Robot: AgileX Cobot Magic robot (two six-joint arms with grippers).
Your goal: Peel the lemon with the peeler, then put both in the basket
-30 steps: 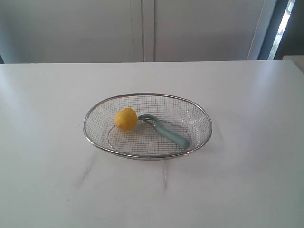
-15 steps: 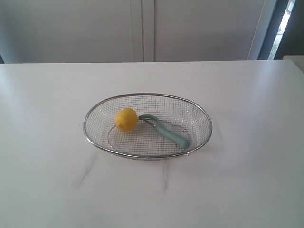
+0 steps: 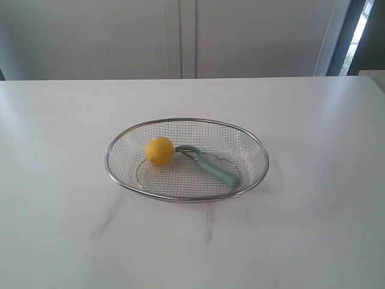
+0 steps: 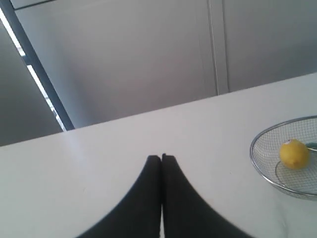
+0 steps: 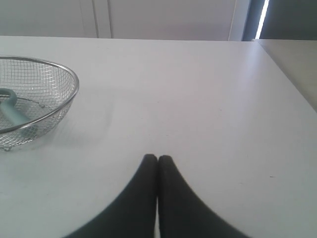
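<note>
The white table (image 3: 60, 211) ran wide and flat under bright light. The basket (image 3: 187, 119), an oval of silver wire mesh with a steel rim, sat directly on it near the middle, upright on its base. Faint grey streaks (image 3: 109, 219) marked the tabletop just in front of the basket

A: Can any lettering, number or brand mark be read in these views?
B: None can be read anywhere.
A: Not even on the lemon (image 3: 159, 151)?
B: Only plain yellow skin is shown. The fruit is seen small, so fine print could perhaps be lost.
A: And on the peeler (image 3: 216, 170) or the basket (image 3: 107, 161)?
B: The teal handle and the steel rim are seen unmarked.
</note>
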